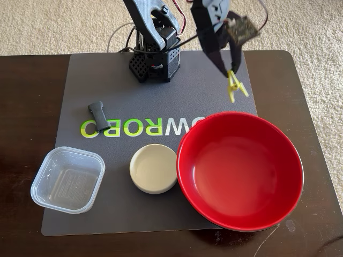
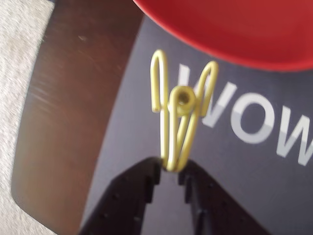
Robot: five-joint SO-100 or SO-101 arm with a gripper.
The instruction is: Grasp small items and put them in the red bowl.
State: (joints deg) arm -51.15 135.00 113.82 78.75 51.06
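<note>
Fixed view, left to right: clear square plastic tub (image 1: 68, 180) sits on the grey mat (image 1: 128, 217), front left, upright, nothing visible in it. Short dark-grey stubby bar (image 1: 98, 115) lies behind it near the green lettering, well apart from the tub. Small cream round dish (image 1: 154, 168) sits mid-mat, just beside the red bowl (image 1: 239, 170), possibly touching its rim, hard to tell. Bowl is large, glossy, wide, and looks bare inside; its right part overhangs the mat onto the dark wood bench (image 1: 27, 101). Arm base (image 1: 155, 61) stands at the back of the mat.

End effector (image 1: 231, 72) hangs above the mat just behind the bowl's far rim, pinching the yellow-green wire clip (image 1: 235, 85); clip is off the surface, loops pointing down.

Wrist view: dark fingers (image 2: 137, 193) pressed onto the clip's (image 2: 182, 120) narrow end, two wire loops and coil spring sticking out toward the bowl's rim (image 2: 230, 34). Slightly blurred.
</note>
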